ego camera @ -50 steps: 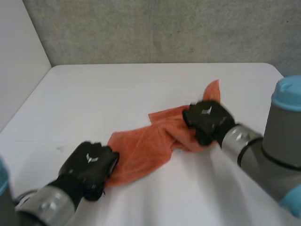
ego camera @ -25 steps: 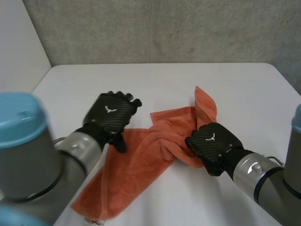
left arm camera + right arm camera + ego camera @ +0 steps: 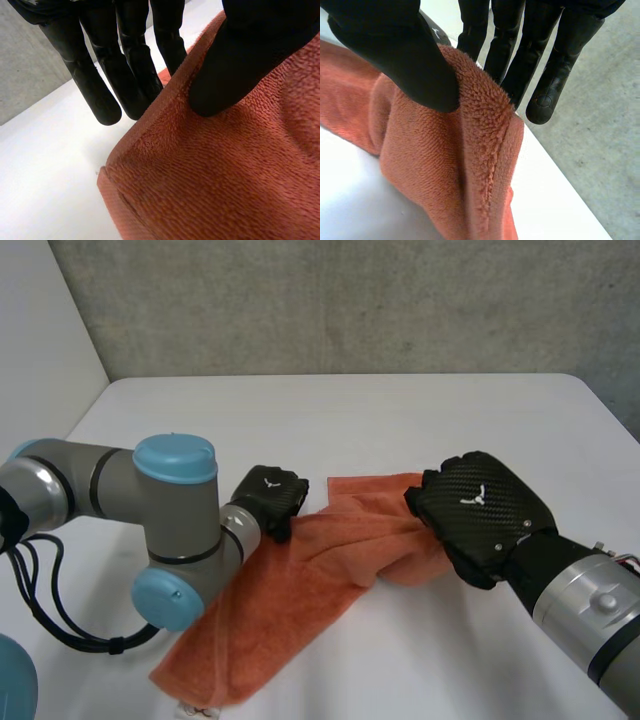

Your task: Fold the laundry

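The left arm [image 3: 180, 530] is brought in from the left side of the white worktop [image 3: 400, 420]. It is bent sharply at the elbow, and its forearm is directed to the right. The left robot hand [image 3: 268, 496] is held low, back uppermost, at the far-left edge of the orange towel [image 3: 300, 580]. In the left wrist view its thumb [image 3: 227, 65] is seen pressed onto the top of the pile just inside that edge. Its straight fingers [image 3: 127, 75] are set along the other side. The edge is thus pinched between thumb and fingers.

The towel is laid out as a long diagonal band. It runs from the near-left part of the worktop, close to the near edge, up towards the right, where it is gathered into folds.

The right robot hand [image 3: 480, 515] is placed over that gathered right end, back uppermost, with its fingers directed left towards the other hand. Its forearm is brought in from the near right. In the right wrist view the thumb is laid on a raised fold of the towel and the straight fingers are held on the fold's far side. The fold is gripped between them. A grey wall [image 3: 350, 300] is seen beyond the far edge of the worktop.
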`<state>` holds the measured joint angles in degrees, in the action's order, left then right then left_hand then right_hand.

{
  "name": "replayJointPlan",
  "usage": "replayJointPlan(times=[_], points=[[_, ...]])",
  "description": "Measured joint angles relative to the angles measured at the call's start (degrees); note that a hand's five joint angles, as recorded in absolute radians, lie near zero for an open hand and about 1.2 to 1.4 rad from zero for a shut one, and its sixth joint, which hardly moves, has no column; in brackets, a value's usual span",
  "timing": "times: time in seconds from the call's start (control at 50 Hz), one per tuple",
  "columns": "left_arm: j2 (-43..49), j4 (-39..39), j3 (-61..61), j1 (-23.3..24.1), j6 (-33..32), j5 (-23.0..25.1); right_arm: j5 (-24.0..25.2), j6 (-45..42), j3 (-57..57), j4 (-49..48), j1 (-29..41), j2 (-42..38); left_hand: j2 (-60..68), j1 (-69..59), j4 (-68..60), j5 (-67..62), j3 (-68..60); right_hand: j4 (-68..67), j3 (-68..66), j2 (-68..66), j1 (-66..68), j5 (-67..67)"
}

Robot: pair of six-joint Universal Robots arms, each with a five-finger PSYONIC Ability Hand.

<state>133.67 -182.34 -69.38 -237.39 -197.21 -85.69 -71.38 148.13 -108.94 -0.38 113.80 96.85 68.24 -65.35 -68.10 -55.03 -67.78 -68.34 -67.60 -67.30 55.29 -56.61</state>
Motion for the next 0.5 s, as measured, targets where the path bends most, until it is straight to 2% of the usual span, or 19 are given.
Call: replayJointPlan(times=[0.1, 0.2, 0.24, 0.26, 0.28, 0.3, 0.32, 0.42, 0.5], points=[[-2.33, -0.30, -0.14, -0.93, -0.06, 0.06, 0.01, 0.09, 0.80, 0.27, -0.88, -0.39, 0.16, 0.00, -0.07, 0.00, -0.15, 0.00, 0.00, 0.00, 0.00, 0.00], [-9.53, -1.55, -1.51, -1.57, 0.04, -0.18, 0.63, -0.13, 1.17, 2.83, -0.75, -1.37, 0.23, 0.00, -0.09, 0.00, -0.29, 0.13, 0.22, 0.22, -0.06, 0.09], [-12.90, -2.15, -2.30, -1.66, 0.05, -0.29, 1.00, -0.44, 1.73, 5.05, -0.78, -2.61, 0.25, 0.00, -0.09, 0.00, -0.33, 4.85, 4.47, 4.30, -2.66, 3.76], [-14.36, -2.37, -2.66, -1.69, 0.05, -0.33, 1.04, -0.46, 2.07, 5.70, -0.81, -3.04, 0.25, 0.00, -0.09, 0.00, -0.33, 15.15, 15.62, 15.43, -10.84, 13.01], [-14.36, -2.37, -2.66, -1.69, 0.05, -0.33, 1.04, -0.46, 2.07, 5.70, -0.81, -3.04, 0.25, 0.00, -0.09, 0.00, -0.33, 15.15, 15.62, 15.43, -10.84, 13.01], [-17.77, -2.80, -3.59, -1.74, 0.04, -0.38, 0.99, -0.09, 3.11, 6.92, -1.00, -4.02, 0.28, 0.00, -0.09, 0.00, -0.33, 23.38, 22.78, 22.79, -17.56, 21.03], [-19.24, -2.96, -3.98, -1.75, 0.03, -0.40, 0.89, 0.27, 3.76, 7.45, -1.14, -4.48, 0.28, 0.00, -0.10, 0.00, -0.33, 37.55, 36.81, 37.30, -28.88, 35.67], [-26.44, -3.31, -6.09, -1.68, -0.01, -0.39, -0.82, 6.89, 7.12, 7.76, -4.05, -5.68, 0.29, 0.00, -0.11, 0.00, -0.38, 44.55, 43.28, 42.59, -33.58, 42.88], [-32.33, -3.17, -7.60, -1.42, -0.03, -0.35, -2.28, 16.62, 8.63, 5.97, -8.89, -5.34, 0.32, 0.00, -0.32, 0.00, -0.43, 44.94, 43.28, 42.59, -34.09, 43.60]])
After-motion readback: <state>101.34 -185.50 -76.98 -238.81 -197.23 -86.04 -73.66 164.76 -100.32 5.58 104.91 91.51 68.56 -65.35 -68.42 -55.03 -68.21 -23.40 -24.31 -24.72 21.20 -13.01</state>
